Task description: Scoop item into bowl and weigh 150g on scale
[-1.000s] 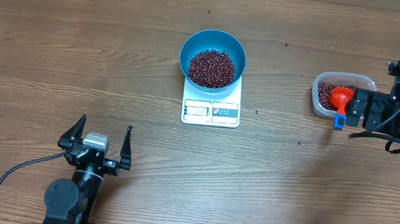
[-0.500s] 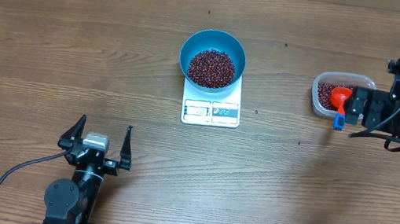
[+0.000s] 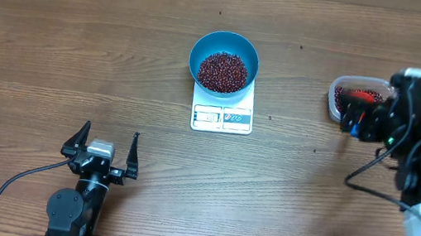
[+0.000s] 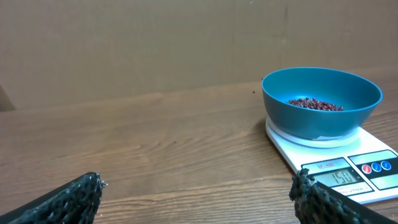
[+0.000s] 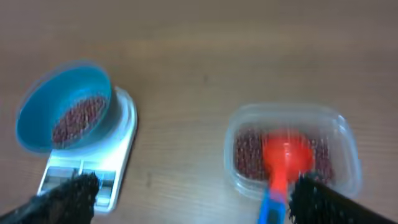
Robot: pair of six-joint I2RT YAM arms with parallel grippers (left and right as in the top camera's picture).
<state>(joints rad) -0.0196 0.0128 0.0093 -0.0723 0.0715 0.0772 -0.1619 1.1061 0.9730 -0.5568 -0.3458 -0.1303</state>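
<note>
Left wrist (alone): scale (image 4: 373,149) at 150

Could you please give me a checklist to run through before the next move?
1. Bowl, holding beans, sits on the scale, clear of its display: ok.
2. Display appears to read 150: ok.
3. Scoop lies in the tub, not held: ok.
4. Left hand open and empty: ok.
5. Right hand open and empty: ok.
6. No stray beans on the table: cannot tell.
</note>
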